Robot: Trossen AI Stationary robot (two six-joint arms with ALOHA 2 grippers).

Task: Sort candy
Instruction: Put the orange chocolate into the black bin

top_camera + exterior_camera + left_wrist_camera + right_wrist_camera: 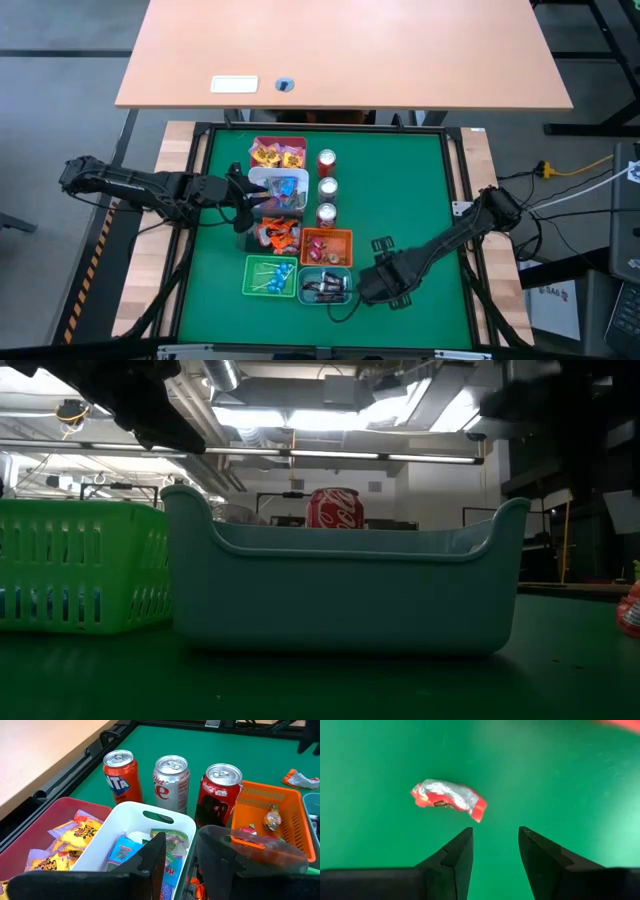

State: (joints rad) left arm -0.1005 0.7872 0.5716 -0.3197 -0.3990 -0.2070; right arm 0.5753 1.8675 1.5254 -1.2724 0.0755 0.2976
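High view: green mat point(420, 190) with six bins in a cluster left of centre. Red bin point(277, 153) at the far end holds yellow candy; white bin point(278, 190) next holds blue and green packs; orange sweets point(275, 235) lie in a dark clear bin in front of it; orange bin point(326, 247), green bin point(270, 276) with blue lollipops, teal bin point(325, 285) with dark wrappers. Three cans point(326, 187) stand in a row just right of the red and white bins.

Left gripper point(250, 200) sits at the white bin's left edge. Right gripper point(372, 286) is low over the mat just right of the teal bin. Finger gaps cannot be read from this view.

Left wrist view adds detail: fingers point(150, 860) apart with nothing between them, poised over the white bin point(125, 820). Can labels show here: orange can point(121, 776), silver can point(170, 780), red can point(217, 790). Red bin's yellow wrappers point(80, 832) and a few sweets in the orange bin point(295, 820) also visible. A red-silver wrapper point(300, 779) lies on the mat beyond the orange bin.

Right wrist view: fingers point(455, 855) apart, empty, over bare mat; one red-silver candy point(449, 797) lies just beyond the tips, not touched.

Low view: only the teal bin point(345, 585) close up, green bin point(80, 565) beside it, red can top point(334, 508) behind; bin contents hidden; grippers only dark shapes at the top
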